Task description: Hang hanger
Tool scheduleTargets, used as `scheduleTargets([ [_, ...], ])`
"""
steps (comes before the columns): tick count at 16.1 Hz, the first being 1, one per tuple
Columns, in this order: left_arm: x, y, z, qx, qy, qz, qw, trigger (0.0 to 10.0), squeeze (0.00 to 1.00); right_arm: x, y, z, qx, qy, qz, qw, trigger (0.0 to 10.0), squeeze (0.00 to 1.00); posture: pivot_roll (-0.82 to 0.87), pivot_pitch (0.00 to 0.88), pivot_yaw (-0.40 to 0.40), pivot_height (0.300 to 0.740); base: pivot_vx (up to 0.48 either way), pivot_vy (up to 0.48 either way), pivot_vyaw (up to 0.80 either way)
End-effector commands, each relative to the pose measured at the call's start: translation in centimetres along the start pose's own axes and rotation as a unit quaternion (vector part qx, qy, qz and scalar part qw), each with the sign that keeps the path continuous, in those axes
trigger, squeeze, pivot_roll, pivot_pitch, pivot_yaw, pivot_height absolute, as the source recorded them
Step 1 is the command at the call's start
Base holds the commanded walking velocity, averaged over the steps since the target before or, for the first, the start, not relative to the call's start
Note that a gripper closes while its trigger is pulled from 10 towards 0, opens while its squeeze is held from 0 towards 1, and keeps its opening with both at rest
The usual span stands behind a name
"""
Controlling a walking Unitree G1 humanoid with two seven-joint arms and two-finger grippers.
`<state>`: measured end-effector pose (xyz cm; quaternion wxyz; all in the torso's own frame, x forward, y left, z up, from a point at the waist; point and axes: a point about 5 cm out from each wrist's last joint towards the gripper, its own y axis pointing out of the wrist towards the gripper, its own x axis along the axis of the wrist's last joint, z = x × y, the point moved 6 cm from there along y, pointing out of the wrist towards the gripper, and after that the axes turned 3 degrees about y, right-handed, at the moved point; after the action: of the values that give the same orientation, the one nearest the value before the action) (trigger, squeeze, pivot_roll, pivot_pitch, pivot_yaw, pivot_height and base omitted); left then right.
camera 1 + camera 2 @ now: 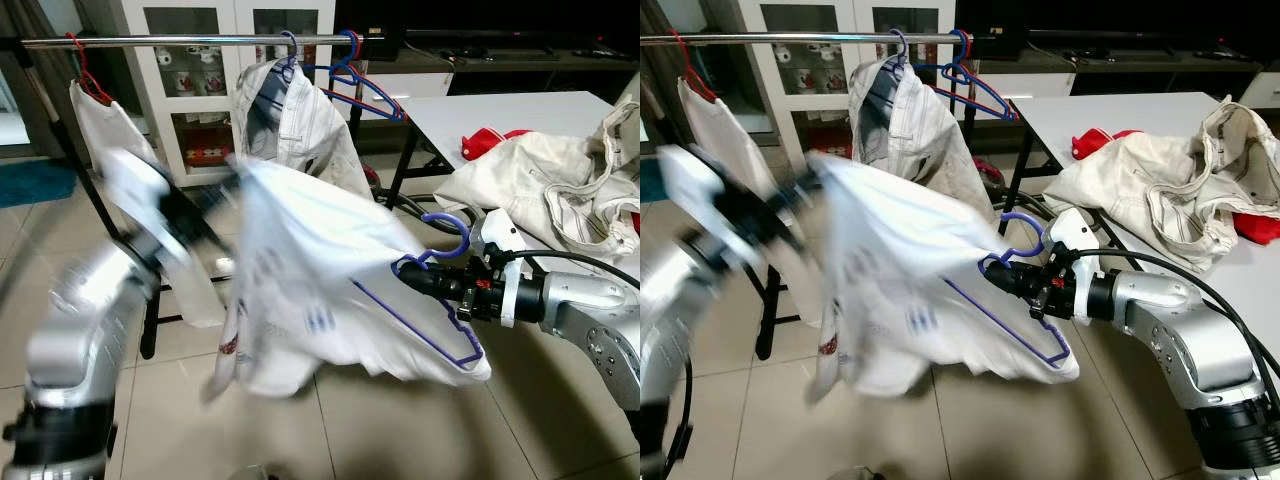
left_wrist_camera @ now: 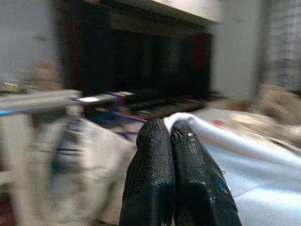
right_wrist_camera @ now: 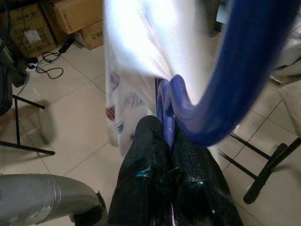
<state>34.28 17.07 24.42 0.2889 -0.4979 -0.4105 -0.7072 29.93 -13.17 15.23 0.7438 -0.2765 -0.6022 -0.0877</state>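
Left eye view shows you first the clothes rail (image 1: 190,41), which runs across the top and stands well above the work. It already carries a red hanger with a white cloth, an off-white denim garment and empty blue and red hangers (image 1: 360,85), so a free part of the bar remains between the red hanger and the denim garment; I judge this is where you should aim.

Next is the white tabletop (image 1: 500,115) at the right, with a cream garment (image 1: 545,185) heaped on it, probably waiting for its turn.

In the middle hangs the white shirt (image 1: 300,270) on the blue hanger (image 1: 435,325), well below the rail and over the tiled floor. The shirt is spread wide because it is taken at two ends.

The right gripper (image 3: 162,155) has its jaws closed tightly on the hanger neck just under the hook (image 1: 450,235), so the hook stays free and points upward for the bar.

The left gripper (image 2: 171,136), blurred from motion, has its jaws pressed together on an edge of the shirt cloth, I think to keep the fabric from sliding off the hanger.
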Motion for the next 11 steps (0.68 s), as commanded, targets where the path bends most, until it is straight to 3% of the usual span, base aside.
scheduleTargets([
  [1,0.4,-0.2,1.7,0.043,0.018,-0.003,0.999,0.0,0.0,0.1,-0.2,-0.1,0.0,-0.01,0.008,1.0,10.0,0.0,0.06,0.0,-0.024,0.74,0.0,0.0,0.0],
  [6,-1.9,-1.3,5.6,0.155,0.055,0.051,0.985,0.0,0.0,0.9,-0.6,0.5,0.013,-0.009,-0.02,1.0,10.0,0.0,0.05,0.0,-0.017,0.74,0.0,0.0,0.0],
  [9,-1.7,-1.9,7.9,0.219,0.067,0.052,0.972,0.0,0.0,0.9,-0.8,1.2,0.032,-0.005,-0.021,0.999,10.0,0.0,0.06,0.0,-0.018,0.74,0.0,0.0,0.0],
  [11,-1.8,-2.0,8.5,0.23,0.065,0.051,0.97,0.0,0.0,0.6,-1.0,2.1,0.057,-0.005,-0.015,0.998,10.0,0.0,0.06,0.0,-0.019,0.74,0.0,0.0,0.0],
])
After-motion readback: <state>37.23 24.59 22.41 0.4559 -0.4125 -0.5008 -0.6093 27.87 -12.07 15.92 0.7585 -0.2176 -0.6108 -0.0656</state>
